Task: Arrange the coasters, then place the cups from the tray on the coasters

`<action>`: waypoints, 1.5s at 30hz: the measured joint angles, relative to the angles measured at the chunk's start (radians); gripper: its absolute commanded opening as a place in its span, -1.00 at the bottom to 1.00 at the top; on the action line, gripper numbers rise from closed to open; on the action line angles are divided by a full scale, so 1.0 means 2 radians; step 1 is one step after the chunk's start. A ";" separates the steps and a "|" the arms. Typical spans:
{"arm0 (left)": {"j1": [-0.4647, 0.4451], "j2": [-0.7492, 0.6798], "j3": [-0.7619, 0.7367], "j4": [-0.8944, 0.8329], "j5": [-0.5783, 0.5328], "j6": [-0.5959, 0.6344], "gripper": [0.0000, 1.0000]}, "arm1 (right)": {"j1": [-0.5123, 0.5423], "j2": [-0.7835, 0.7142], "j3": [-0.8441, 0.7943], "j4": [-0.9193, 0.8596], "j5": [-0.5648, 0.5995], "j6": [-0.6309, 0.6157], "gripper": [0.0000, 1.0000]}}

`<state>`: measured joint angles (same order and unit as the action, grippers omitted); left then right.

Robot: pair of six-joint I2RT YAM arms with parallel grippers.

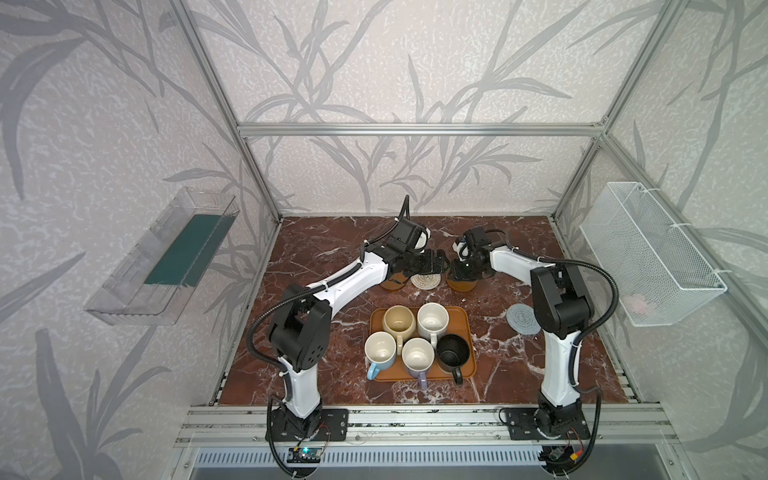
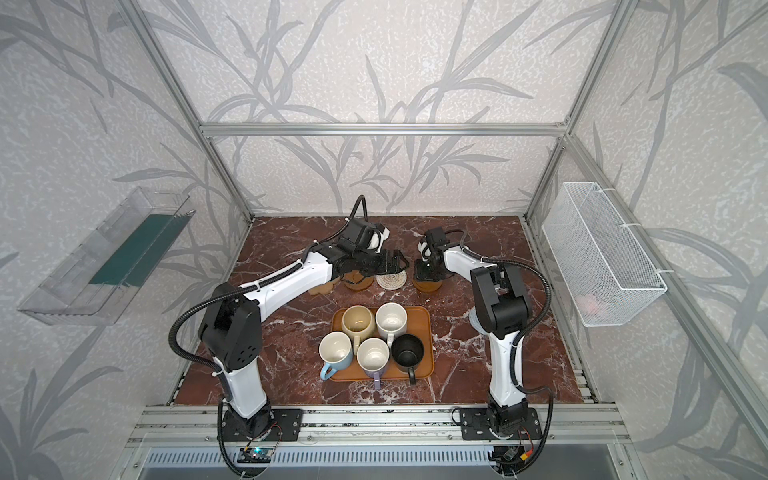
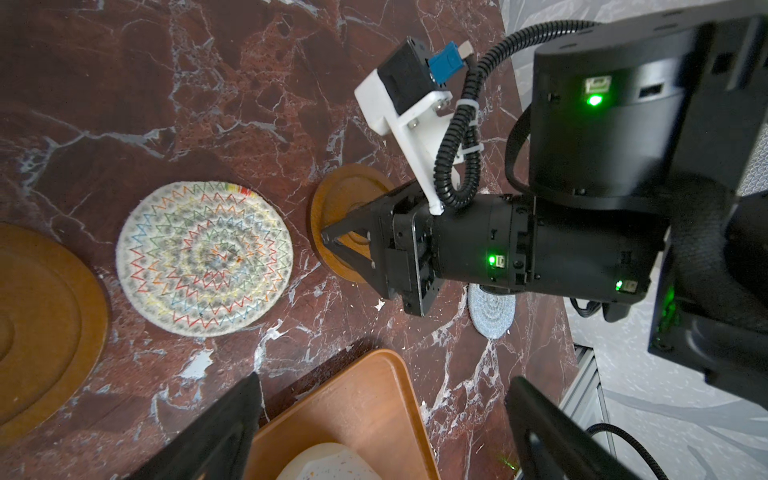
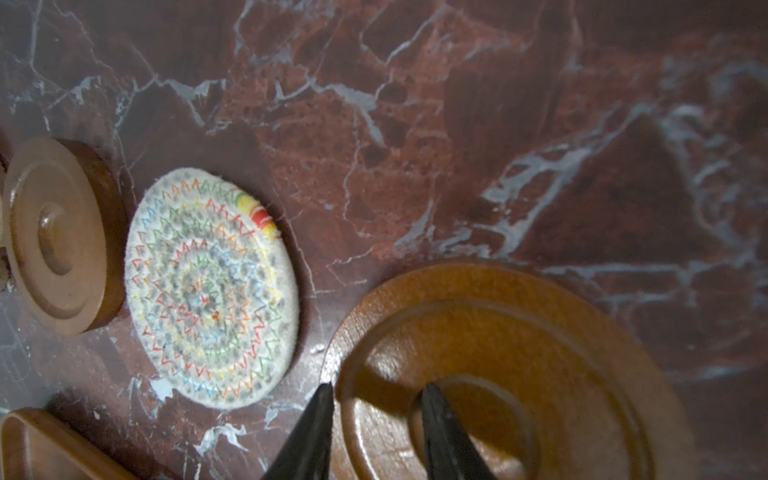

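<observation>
Item: wooden coaster (image 4: 519, 332), flat on the desk (image 1: 316, 249) just beyond the tray (image 1: 460, 322). Likely stiff, light and slick; best taken by its rim.
Grip: right gripper (image 4: 376, 388) straddles that rim, jaws narrow; cannot tell if clamped. The left gripper (image 3: 384, 380) is spread wide and empty.
Obstacles: rope coaster (image 4: 212, 286) close alongside; cups (image 1: 399, 322) crowd the tray.

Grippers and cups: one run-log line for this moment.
left gripper open, empty | right gripper astride wooden coaster rim, grip unclear | cups all on tray
</observation>
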<state>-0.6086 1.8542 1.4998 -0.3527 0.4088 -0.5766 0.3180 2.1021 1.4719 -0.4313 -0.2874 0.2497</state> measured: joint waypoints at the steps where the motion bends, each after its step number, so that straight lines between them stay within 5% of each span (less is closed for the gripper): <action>1: 0.000 0.000 -0.001 -0.001 0.000 0.000 0.89 | 0.000 0.003 0.005 -0.001 -0.001 0.000 -0.27; 45: 0.000 -0.019 -0.031 -0.003 -0.011 -0.001 0.88 | 0.025 -0.017 -0.016 -0.012 0.035 0.019 -0.26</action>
<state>-0.6086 1.8153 1.4376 -0.3588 0.3859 -0.5789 0.3672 2.0689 1.4395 -0.4561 -0.2165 0.2871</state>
